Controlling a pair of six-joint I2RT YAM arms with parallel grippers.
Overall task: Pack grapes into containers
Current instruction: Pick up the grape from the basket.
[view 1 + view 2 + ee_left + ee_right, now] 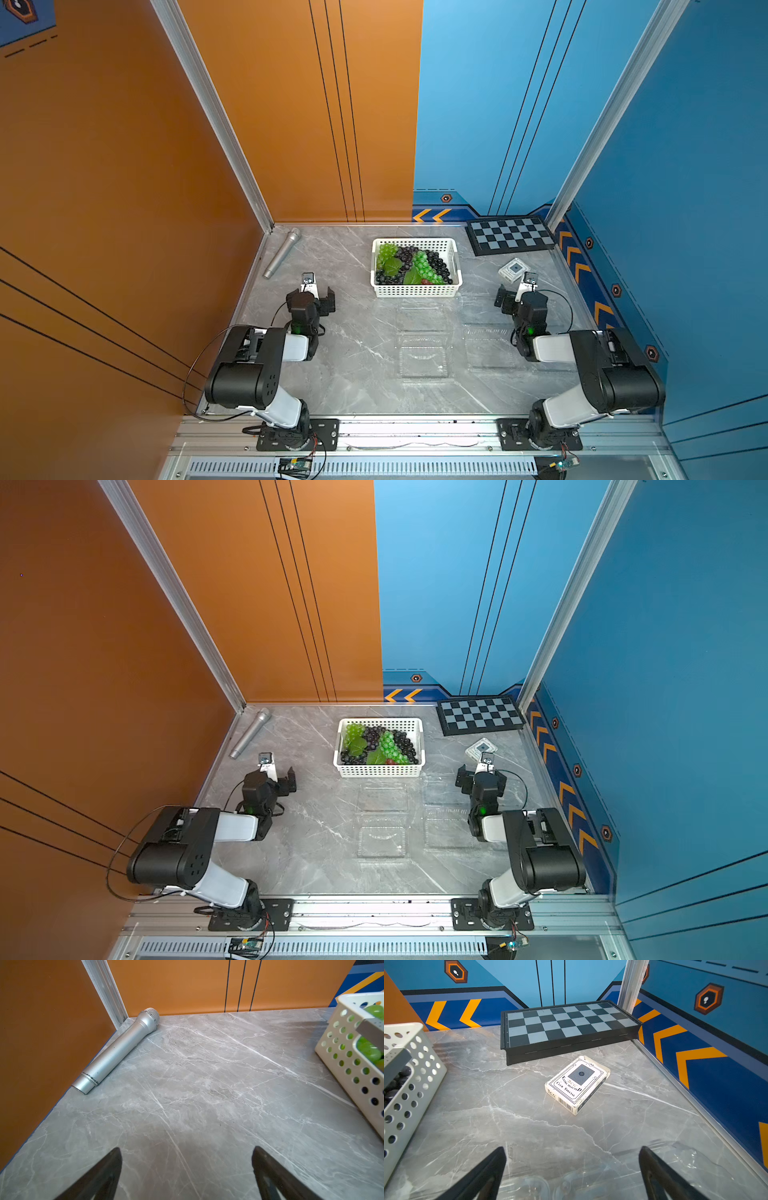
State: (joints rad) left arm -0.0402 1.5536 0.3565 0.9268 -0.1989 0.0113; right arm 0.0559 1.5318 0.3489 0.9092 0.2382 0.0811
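The left claw [187, 1150] is spread to its full width and nothing is gripped; only bare grey surface [197, 1084] is seen between its fingers. It is held near the white basket [415, 291], on the left arm's side, without touching it. The right claw [572, 1150] is likewise opened wide and nothing is held. It is poised off the basket's other side, and clear plastic is seen beneath its fingers in the right wrist view, though contact cannot be judged.

The grapes [413, 266] are piled inside the basket: green bunches, dark purple-black bunches, a small reddish cluster and flat green leaves. The containers [423, 347], two clear clamshells, appear laid open on the surface in front of the basket, toward the arm bases. One is set directly before the basket, and the second clamshell [487, 345] beside it toward the right arm. The marbled surface is seen through both.

A silver microphone [282, 253] is placed well off the basket's left-arm side. A folded chessboard [511, 235] and a deck of cards [577, 1084] are placed off its right-arm side.
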